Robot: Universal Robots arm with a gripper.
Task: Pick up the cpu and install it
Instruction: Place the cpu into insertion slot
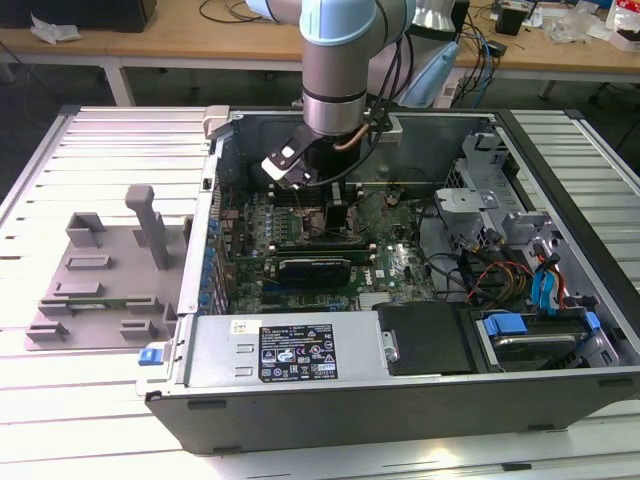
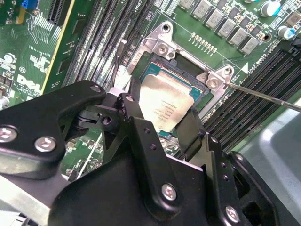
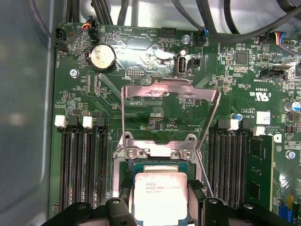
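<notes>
While the exterior view looks down on the open computer case, we see the arm reaching into it. Its gripper sits low over the green motherboard. A grey fixture tray lies on the slatted table toward the exterior view's left, just beside the case.

In the second wrist view, we find the cpu lying flat at the socket, silver top up. The black fingers stand at two opposite edges of it. The jaws look closed against those edges, gripping the chip. We cannot tell whether it rests fully in the socket or sits just above it. A thin lever rod runs out past one corner.

In the first wrist view, we see the metal load plate swung up and open beyond the socket. The cpu is framed between the two fingers, with memory slots on either side.
</notes>
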